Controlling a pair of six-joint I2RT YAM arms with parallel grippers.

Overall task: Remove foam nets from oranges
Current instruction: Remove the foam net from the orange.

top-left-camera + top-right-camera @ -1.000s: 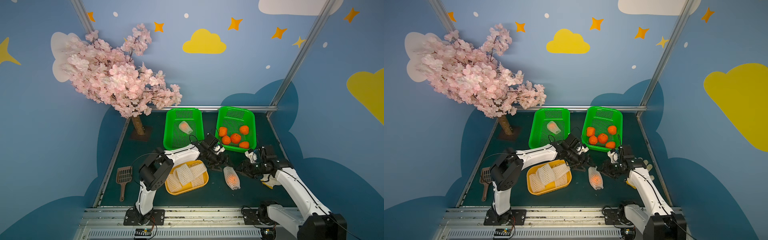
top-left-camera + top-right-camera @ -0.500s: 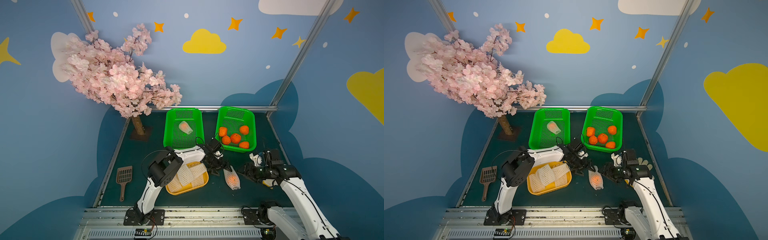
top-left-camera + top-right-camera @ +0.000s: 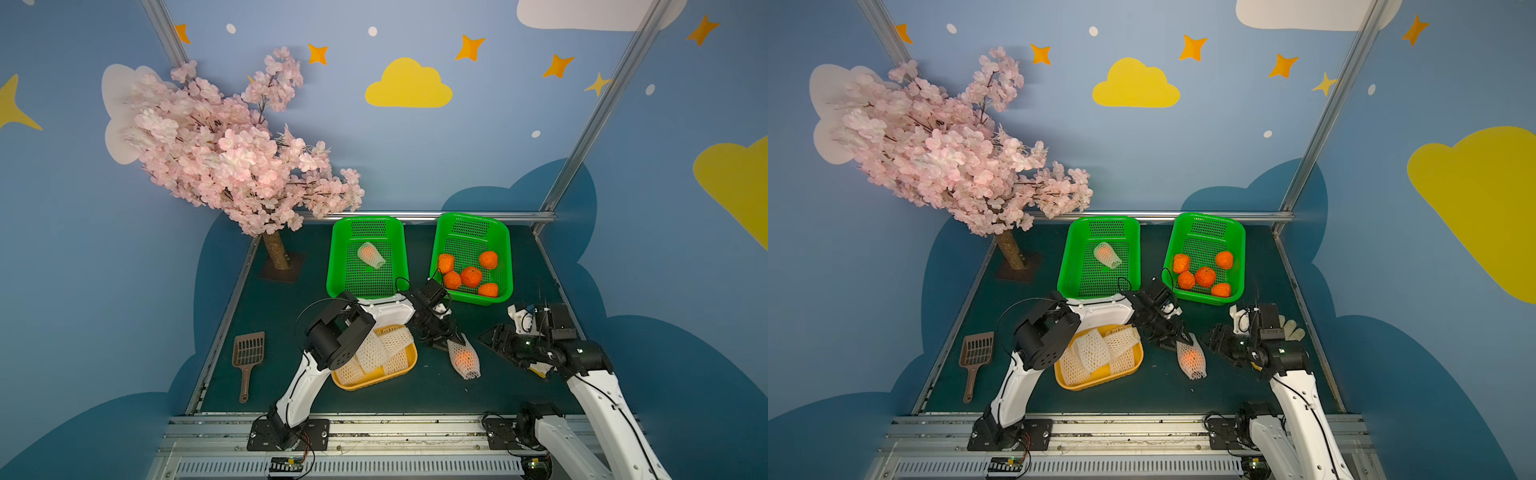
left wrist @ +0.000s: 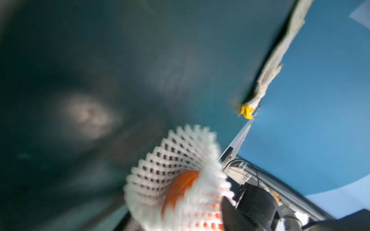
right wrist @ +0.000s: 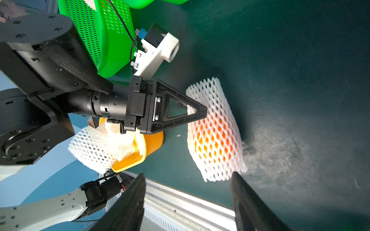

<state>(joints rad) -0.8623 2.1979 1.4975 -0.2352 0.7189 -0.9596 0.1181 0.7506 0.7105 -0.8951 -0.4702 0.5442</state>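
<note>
We see a white foam net [image 3: 469, 371] sleeving an orange [image 3: 462, 359], its narrowed end between the left fingers [image 5: 198, 112]. Five bare oranges [image 3: 471, 275] lie beyond them.

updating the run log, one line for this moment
left gripper: closing on foam net end | right gripper: open, near net | orange: inside net, on mat

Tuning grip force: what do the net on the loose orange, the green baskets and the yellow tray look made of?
Foam net: looks like soft white expanded foam, matte, with thick strands and diamond holes. Green baskets: rigid moulded plastic, glossy, with perforated walls. Yellow tray: probably plastic, with a smooth, slightly shiny rim; little of it shows.
</note>
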